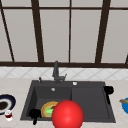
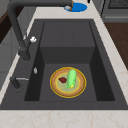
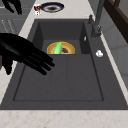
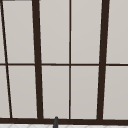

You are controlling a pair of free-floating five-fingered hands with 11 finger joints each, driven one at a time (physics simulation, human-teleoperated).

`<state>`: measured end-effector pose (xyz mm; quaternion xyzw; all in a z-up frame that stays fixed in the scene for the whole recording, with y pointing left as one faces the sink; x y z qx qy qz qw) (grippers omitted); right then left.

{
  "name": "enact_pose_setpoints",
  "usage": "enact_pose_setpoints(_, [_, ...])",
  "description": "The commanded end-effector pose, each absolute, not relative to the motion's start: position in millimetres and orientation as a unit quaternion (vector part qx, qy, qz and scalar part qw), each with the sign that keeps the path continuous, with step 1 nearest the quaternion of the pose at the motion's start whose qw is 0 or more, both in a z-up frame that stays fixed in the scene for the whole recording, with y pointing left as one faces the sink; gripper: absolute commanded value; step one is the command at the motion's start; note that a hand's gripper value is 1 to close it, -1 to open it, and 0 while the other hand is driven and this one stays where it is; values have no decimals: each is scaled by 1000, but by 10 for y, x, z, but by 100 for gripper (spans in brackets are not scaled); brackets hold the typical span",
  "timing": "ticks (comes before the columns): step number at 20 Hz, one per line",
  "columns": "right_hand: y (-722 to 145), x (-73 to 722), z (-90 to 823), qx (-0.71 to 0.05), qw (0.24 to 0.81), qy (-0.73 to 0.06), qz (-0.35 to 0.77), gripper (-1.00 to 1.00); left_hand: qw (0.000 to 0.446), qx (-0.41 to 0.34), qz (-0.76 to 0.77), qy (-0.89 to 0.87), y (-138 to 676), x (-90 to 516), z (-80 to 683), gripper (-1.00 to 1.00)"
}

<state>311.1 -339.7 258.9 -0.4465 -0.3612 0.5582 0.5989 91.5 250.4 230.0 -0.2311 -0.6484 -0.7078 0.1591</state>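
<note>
A black, human-like left hand (image 1: 35, 114) hangs low at the front left in the front view, its fingers pointing downward. The black right hand (image 1: 108, 90) hovers at the right, further back. In the right side view, the right hand (image 3: 22, 53) fills the near left, palm down, fingers stretched straight and slightly spread.

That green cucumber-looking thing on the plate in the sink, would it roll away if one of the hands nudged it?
Probably yes. The green vegetable is long and rounded, so a sideways push would likely roll it. It lies on a shallow plate whose raised rim may stop it. Its smooth skin looks slippery, so it might slide.
</note>
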Motion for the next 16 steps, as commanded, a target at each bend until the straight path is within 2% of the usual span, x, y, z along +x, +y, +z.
enact_pose_setpoints(1, [-3146, 2985, 2548, -442, 587, -372, 567, -100, 159, -231, -708, -648, 2504, 915, 2300, 0])
enact_pose_setpoints(16, [-2201, 2591, 2429, -415, 570, -396, 588, -100, 159, -231, -708, -648, 2504, 915, 2300, 0])
